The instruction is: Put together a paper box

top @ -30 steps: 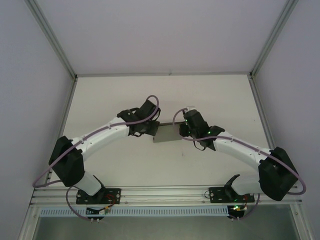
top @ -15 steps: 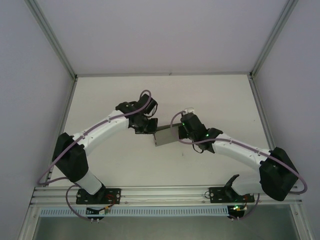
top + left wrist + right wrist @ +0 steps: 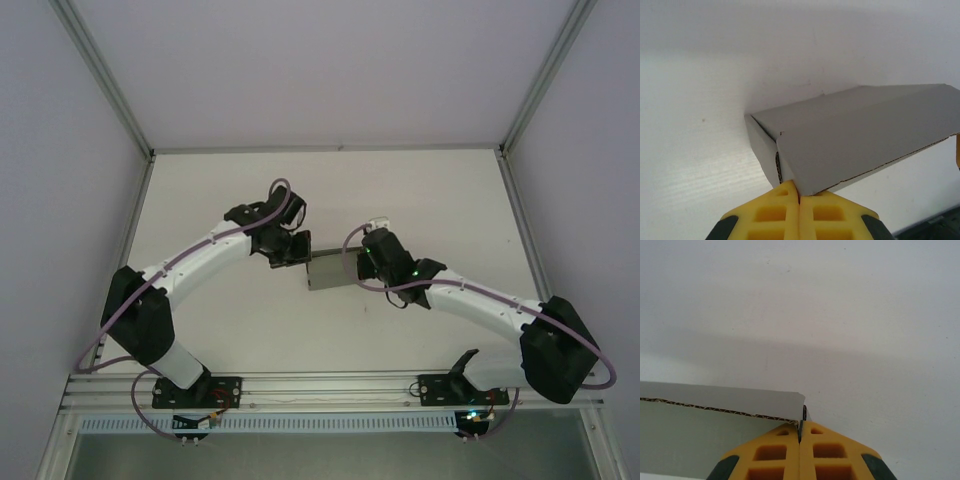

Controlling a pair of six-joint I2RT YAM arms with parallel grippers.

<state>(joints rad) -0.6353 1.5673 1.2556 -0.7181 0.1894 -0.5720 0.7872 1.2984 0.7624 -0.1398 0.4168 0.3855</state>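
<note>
The paper box (image 3: pixel 330 273) is grey corrugated cardboard, folded into a low, partly closed shape and held above the table between the two arms. My left gripper (image 3: pixel 298 254) is shut on its left end. In the left wrist view the yellow fingertips (image 3: pixel 799 192) pinch a bottom corner of a grey panel of the box (image 3: pixel 865 135). My right gripper (image 3: pixel 361 264) is shut on the right end. In the right wrist view the yellow fingertips (image 3: pixel 800 426) clamp a thin cardboard edge at the box's (image 3: pixel 700 437) corner.
The white table (image 3: pixel 420 200) is bounded by aluminium rails (image 3: pixel 330 148) at the back and sides, with white walls around. Both arm bases sit on the near rail (image 3: pixel 330 385).
The left arm has swung farther back and turned its wrist, and the right gripper has barely moved. The box is still held up between them.
</note>
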